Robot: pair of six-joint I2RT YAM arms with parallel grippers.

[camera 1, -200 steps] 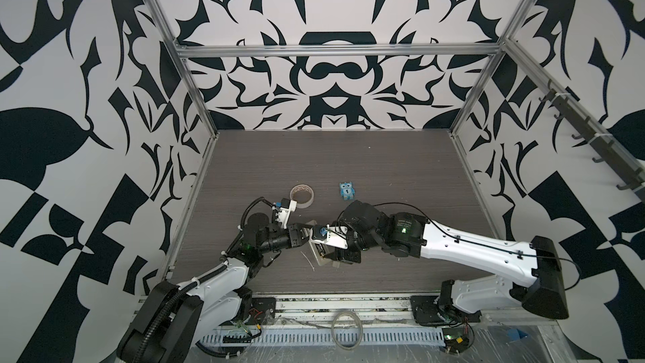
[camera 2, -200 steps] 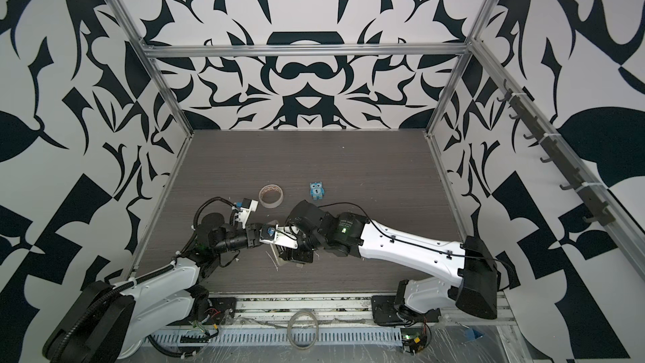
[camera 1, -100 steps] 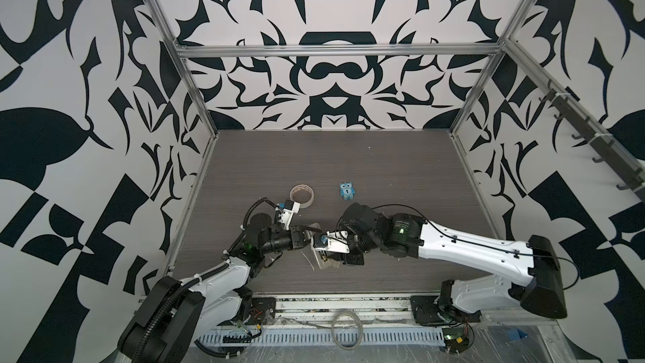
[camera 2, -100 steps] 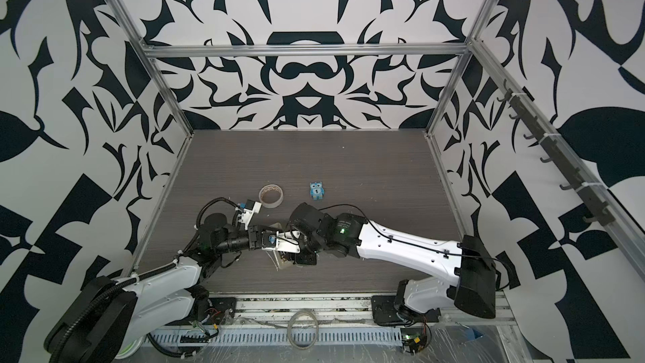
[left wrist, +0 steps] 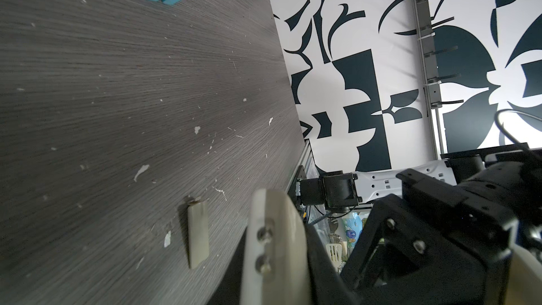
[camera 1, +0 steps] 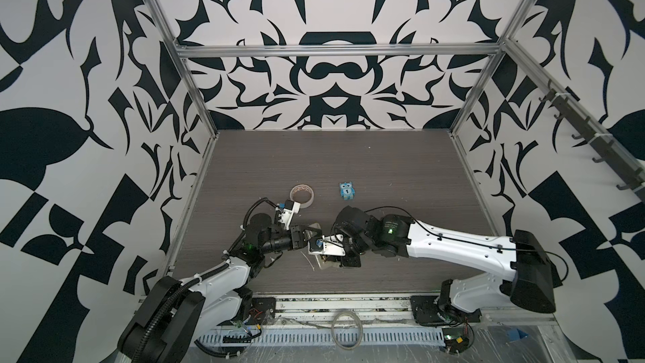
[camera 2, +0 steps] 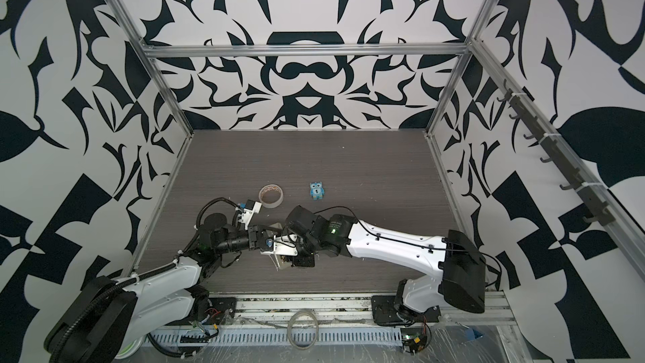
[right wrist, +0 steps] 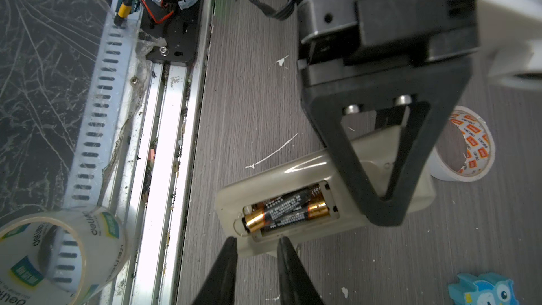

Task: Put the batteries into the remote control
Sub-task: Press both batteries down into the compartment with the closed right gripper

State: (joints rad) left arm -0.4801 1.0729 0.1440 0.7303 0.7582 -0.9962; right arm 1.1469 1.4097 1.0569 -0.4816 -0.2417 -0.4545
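Right hand narrowed, tips apart at bay end of off-white remote control, back-up above grey desk, bay toward front rail. Left hand closed over it. Black gold-ended batteries seated lengthwise. Clear tape: "deli".

Over the last second the right gripper has drawn its fingers closer together and, in both top views, edged a little downward toward the open battery-bay end of the remote control.
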